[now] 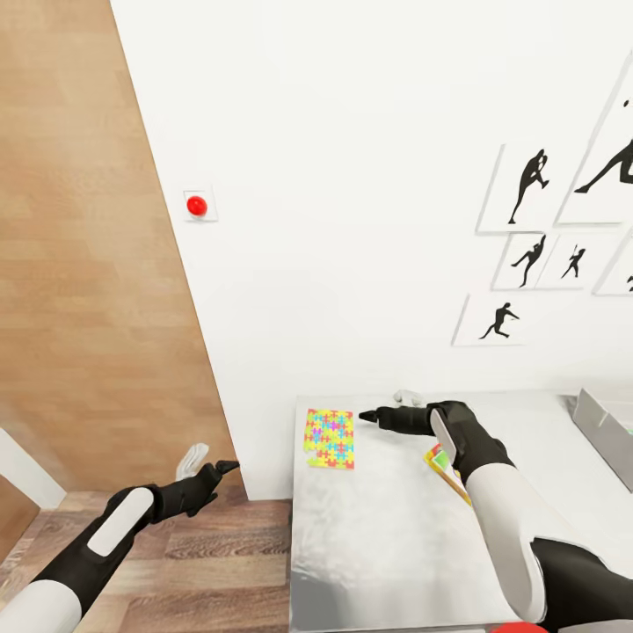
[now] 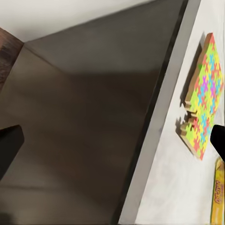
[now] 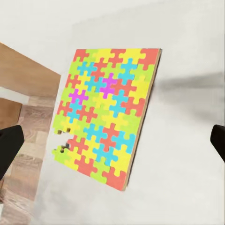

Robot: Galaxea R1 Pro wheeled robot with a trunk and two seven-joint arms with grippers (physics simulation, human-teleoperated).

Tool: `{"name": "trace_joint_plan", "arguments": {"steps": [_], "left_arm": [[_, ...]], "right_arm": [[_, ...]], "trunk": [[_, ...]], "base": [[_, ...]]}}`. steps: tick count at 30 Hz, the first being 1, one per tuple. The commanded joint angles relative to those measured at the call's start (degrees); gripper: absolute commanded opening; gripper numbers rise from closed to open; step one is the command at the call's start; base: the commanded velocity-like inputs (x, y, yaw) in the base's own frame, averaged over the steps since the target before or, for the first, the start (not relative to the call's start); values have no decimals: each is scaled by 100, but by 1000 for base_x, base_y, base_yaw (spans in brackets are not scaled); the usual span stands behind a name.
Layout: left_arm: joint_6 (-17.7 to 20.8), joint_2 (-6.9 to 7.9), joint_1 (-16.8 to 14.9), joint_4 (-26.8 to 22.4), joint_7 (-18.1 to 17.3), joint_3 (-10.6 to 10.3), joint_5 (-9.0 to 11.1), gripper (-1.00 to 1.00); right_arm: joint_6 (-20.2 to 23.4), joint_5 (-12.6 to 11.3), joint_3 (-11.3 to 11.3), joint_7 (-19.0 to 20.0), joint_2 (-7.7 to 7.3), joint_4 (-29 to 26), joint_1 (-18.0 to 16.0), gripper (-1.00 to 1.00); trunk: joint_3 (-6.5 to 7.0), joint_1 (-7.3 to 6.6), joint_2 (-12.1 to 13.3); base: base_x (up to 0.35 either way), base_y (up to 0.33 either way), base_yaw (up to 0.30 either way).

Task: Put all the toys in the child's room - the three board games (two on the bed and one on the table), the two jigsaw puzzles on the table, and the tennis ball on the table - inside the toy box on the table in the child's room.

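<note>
Seen from the head camera, the right arm reaches forward over the white table, its right gripper pointing toward the table's far left corner with one black and one pale finger spread apart, holding nothing. Just beside it, near the left edge, lies the jigsaw puzzle, flat and multicoloured. A yellow-edged board game peeks out under the right forearm, and the grey toy box sits at the table's far right edge. The left arm hangs low over the wooden floor, left of the table; its left gripper has fingers parted and empty. From the left wrist, the puzzle rests near the table edge, with a yellow box whose lettering is unreadable. From the right wrist, the puzzle lies between widely spread fingertips, one piece missing from its left edge.
</note>
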Motion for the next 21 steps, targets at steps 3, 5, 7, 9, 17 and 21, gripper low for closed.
{"name": "trace_joint_plan", "arguments": {"steps": [3, 5, 7, 9, 17, 21], "left_arm": [[3, 18, 51, 3, -91, 81, 133, 100], [-101, 21, 91, 4, -114, 96, 89, 100], [-142, 12, 105, 48, -108, 123, 59, 100], [-145, 10, 96, 284, -105, 157, 75, 100], [-127, -17, -18, 1162, -123, 339, 77, 100], [-129, -15, -28, 1213, -144, 350, 63, 100]], "right_arm": [[27, 31, -41, -136, 111, 24, -10, 100], [-298, -7, -66, -379, 154, 30, -11, 100], [-709, -103, -111, -503, 176, 34, 1, 100], [-807, -190, -128, -532, 184, 40, 6, 100], [-766, -846, -117, -558, 174, 50, 14, 100], [-136, -899, -112, -595, 189, 101, -12, 100]], "trunk": [[-8, 4, -12], [-43, 48, -93], [-78, 91, -173], [-114, 135, -253], [-257, 311, -574], [-329, 399, -734]], "base": [[0, 0, 0], [0, 0, 0], [0, 0, 0], [0, 0, 0], [0, 0, 0], [0, 0, 0]]}}
